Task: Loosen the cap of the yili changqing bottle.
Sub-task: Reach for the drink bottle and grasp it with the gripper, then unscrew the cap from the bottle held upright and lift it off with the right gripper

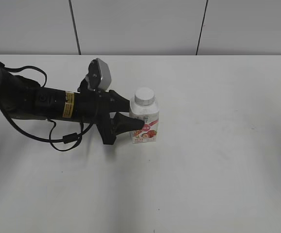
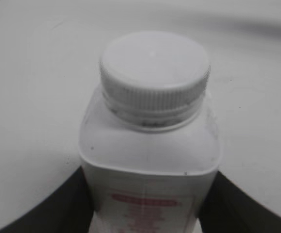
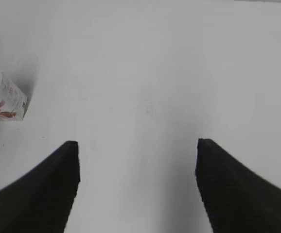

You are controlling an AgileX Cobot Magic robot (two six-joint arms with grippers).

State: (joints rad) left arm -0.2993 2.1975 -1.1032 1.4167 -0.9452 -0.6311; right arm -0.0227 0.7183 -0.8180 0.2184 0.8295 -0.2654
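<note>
The yili changqing bottle (image 1: 146,121) stands upright on the white table, white with a red-pink strawberry label. Its white ribbed cap (image 1: 144,96) sits on the neck. My left gripper (image 1: 136,118) reaches in from the left and is shut on the bottle's body, one finger on each side. In the left wrist view the cap (image 2: 155,73) and the bottle (image 2: 150,160) fill the frame, with the dark fingers (image 2: 148,213) pressed against both sides. My right gripper (image 3: 137,143) is open and empty above bare table; the bottle (image 3: 7,101) is small at its far left.
The white table (image 1: 218,160) stretches around the bottle. A grey panelled wall (image 1: 140,24) stands behind its far edge. The left arm's black cable (image 1: 65,138) loops on the table at left.
</note>
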